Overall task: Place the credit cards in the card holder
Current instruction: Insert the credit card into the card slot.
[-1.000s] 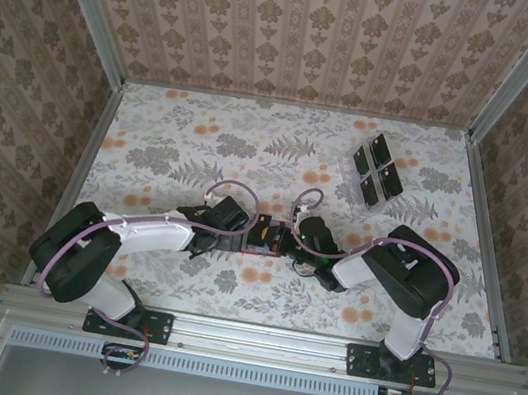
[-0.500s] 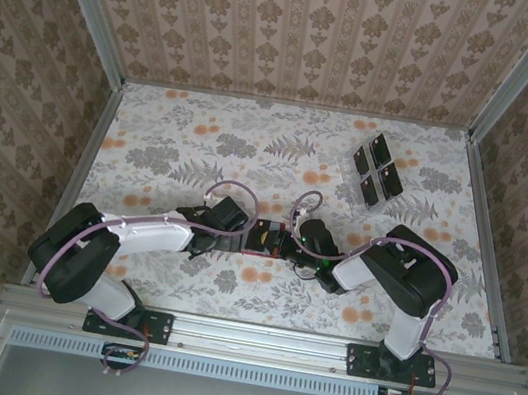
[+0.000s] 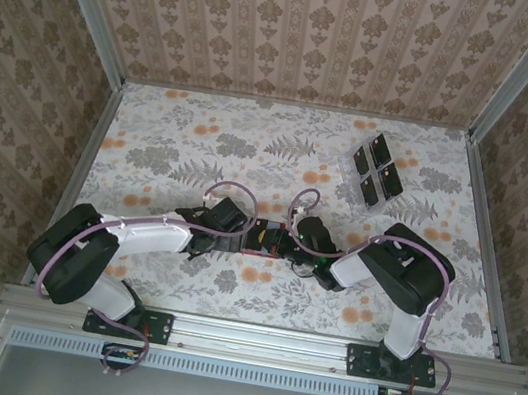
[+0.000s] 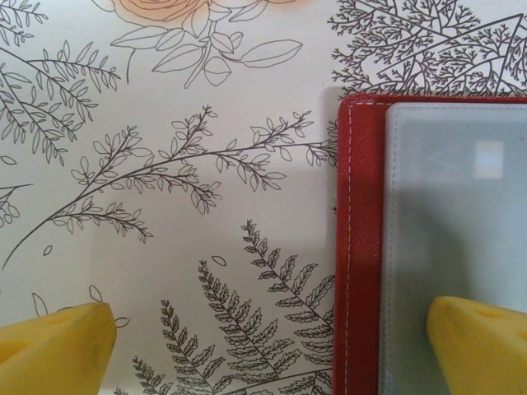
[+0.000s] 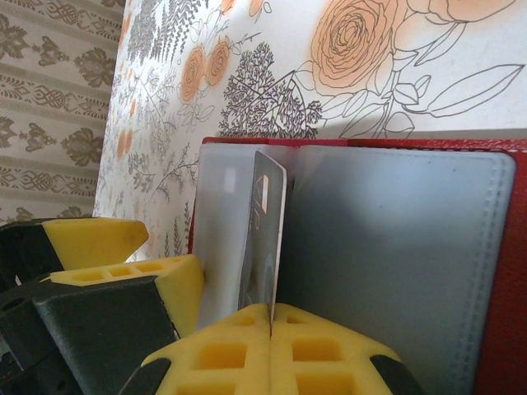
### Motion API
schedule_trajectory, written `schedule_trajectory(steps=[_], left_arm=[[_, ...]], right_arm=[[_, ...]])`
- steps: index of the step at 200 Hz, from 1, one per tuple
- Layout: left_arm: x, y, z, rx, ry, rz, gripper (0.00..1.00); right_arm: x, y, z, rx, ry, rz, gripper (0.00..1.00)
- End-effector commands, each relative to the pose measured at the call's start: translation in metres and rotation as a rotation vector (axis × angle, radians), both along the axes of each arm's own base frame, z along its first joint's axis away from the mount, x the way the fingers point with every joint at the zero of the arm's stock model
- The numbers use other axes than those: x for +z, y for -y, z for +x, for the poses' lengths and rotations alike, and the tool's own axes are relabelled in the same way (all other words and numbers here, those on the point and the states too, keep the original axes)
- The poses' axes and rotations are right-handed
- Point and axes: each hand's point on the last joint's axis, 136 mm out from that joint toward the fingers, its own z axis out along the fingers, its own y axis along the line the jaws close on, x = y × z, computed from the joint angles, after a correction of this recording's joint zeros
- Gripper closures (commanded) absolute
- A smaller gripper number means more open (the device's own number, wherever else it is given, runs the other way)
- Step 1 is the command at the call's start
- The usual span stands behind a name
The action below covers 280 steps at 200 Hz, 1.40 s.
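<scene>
The red card holder [image 3: 263, 242] lies open on the floral table between my two grippers. In the left wrist view its red edge [image 4: 361, 247] and grey inner pocket [image 4: 457, 214] show. My left gripper [image 4: 268, 354] is open, straddling that edge, with one yellow fingertip [image 4: 478, 341] over the pocket and the other over the table. My right gripper [image 5: 272, 317] is shut on a dark credit card [image 5: 265, 239], held on edge, its far end at the fold between the holder's two grey pockets [image 5: 395, 247]. More dark credit cards [image 3: 371, 162] lie at the back right.
A clear plastic tray [image 3: 378, 172] at the back right holds the other cards. Patterned walls close in the table on three sides. Both arms [image 3: 136, 232] [image 3: 385, 263] reach low toward the table's middle. The left gripper's yellow fingers [image 5: 99, 239] stand a little way from the card.
My right gripper has moved slightly left with the card, closer to the left gripper. The left arm has hardly moved.
</scene>
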Motion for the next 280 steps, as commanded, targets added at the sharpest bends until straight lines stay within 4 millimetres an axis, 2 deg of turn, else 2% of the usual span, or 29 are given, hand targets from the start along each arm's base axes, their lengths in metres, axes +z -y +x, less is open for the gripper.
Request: schedule_trajectory(steps=[1, 89, 185, 280], left_arm=[[-0.012, -0.018, -0.015, 0.006, -0.052, 0.062, 0.00], [-0.012, -0.019, -0.016, 0.007, -0.051, 0.061, 0.00], [-0.011, -0.018, -0.015, 0.007, -0.050, 0.059, 0.00], [-0.011, -0.018, -0.015, 0.007, -0.050, 0.057, 0.00]], right_arm=[[-0.026, 0.002, -0.013, 0.022, -0.086, -0.062, 1.00], [-0.036, 0.016, -0.027, -0.008, -0.136, -0.079, 1.00], [-0.044, 0.013, -0.032, -0.005, -0.208, -0.082, 1.00], [-0.051, 0.003, -0.033, 0.023, -0.261, -0.080, 1.00]])
